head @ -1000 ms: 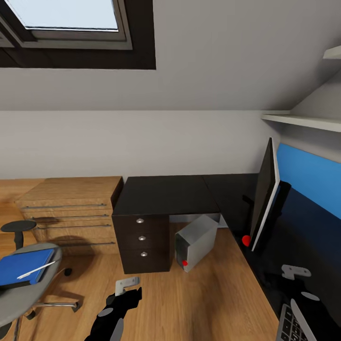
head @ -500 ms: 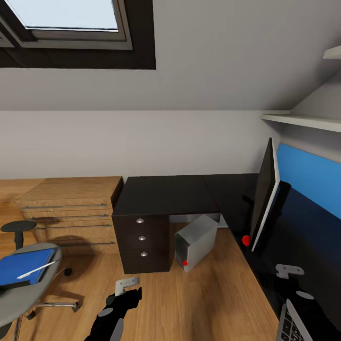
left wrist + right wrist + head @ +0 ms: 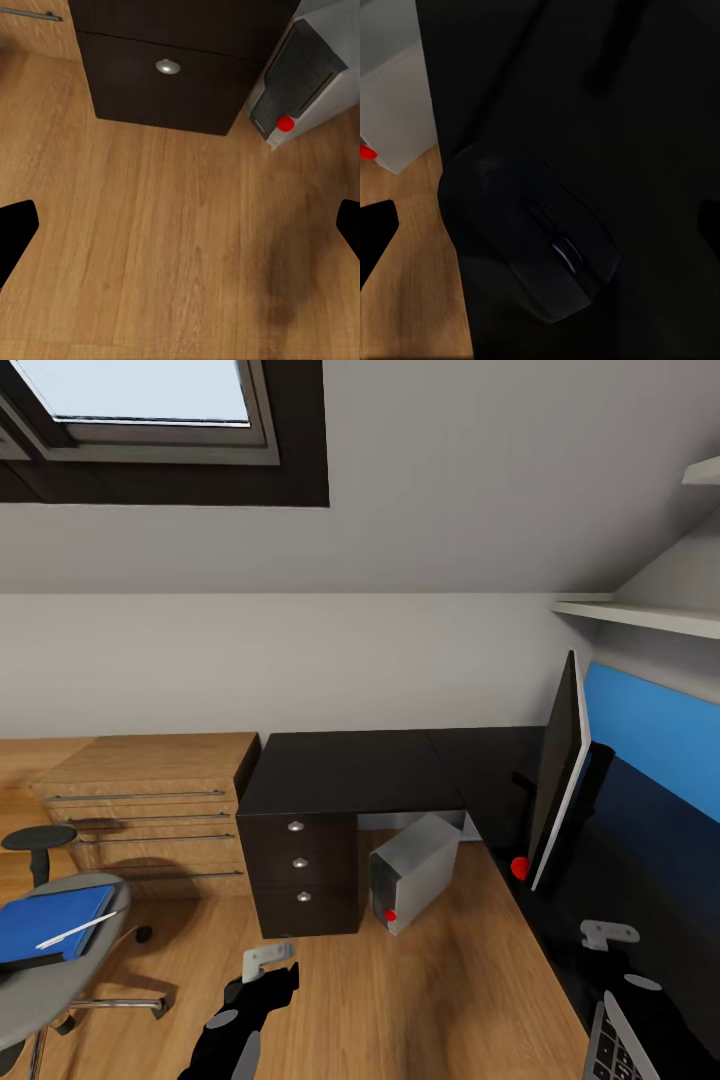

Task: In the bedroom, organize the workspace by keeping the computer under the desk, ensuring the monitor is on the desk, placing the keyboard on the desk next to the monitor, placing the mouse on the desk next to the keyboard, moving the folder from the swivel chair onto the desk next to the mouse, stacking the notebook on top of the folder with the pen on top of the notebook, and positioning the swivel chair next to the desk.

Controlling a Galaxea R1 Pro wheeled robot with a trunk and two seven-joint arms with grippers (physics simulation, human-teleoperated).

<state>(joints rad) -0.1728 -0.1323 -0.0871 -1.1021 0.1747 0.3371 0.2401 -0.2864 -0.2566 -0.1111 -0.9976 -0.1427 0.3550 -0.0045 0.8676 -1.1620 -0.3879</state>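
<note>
The black mouse (image 3: 532,232) lies on the glossy black desk (image 3: 350,770), near its edge, and my right gripper (image 3: 540,225) hovers over it, open, one finger on each side. The monitor (image 3: 558,780) stands on the desk's right wing. Under the desk leans the grey computer (image 3: 412,870). A corner of the keyboard (image 3: 612,1052) shows at the lower right. On the swivel chair (image 3: 60,970) lies the blue folder (image 3: 50,922) with the white pen (image 3: 75,930) across it. My left gripper (image 3: 270,980) hangs open above the wooden floor.
A low light-wood chest of drawers (image 3: 150,810) stands left of the desk's dark drawers (image 3: 300,870). A white shelf (image 3: 640,615) juts out above the monitor. Wooden floor (image 3: 165,247) lies between the chair and the desk.
My right gripper has shifted slightly left over the desk top. The left arm and the objects have stayed where they were.
</note>
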